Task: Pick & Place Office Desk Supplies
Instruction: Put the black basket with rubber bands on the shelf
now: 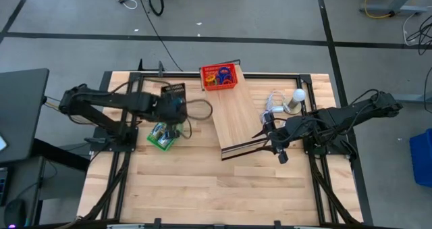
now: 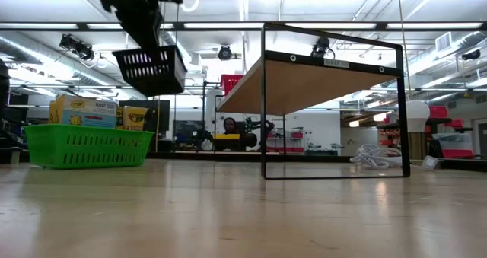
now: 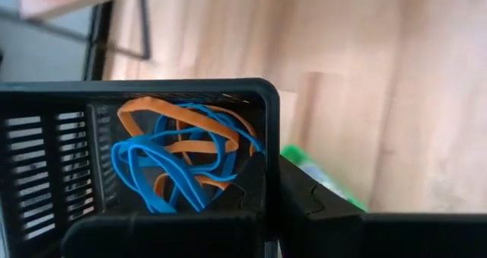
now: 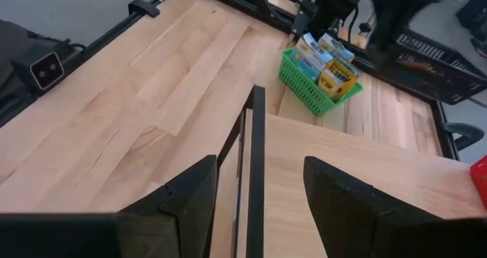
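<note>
Blue, orange loops (image 3: pixel 179 163) tangled in raised black basket (image 3: pixel 68 174).

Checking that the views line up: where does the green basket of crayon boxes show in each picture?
High view: green basket left of centre, under the left gripper.
Low view: far left on the table.
Left wrist view: only a green corner past the black basket.
Right wrist view: upper middle.
Shared landmark: the wooden shelf.

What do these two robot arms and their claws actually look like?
Both arms are dark, almost black, built of jointed segments. The left arm has a dark cable looping beside it. The right gripper ends in two tapering black fingers.
</note>
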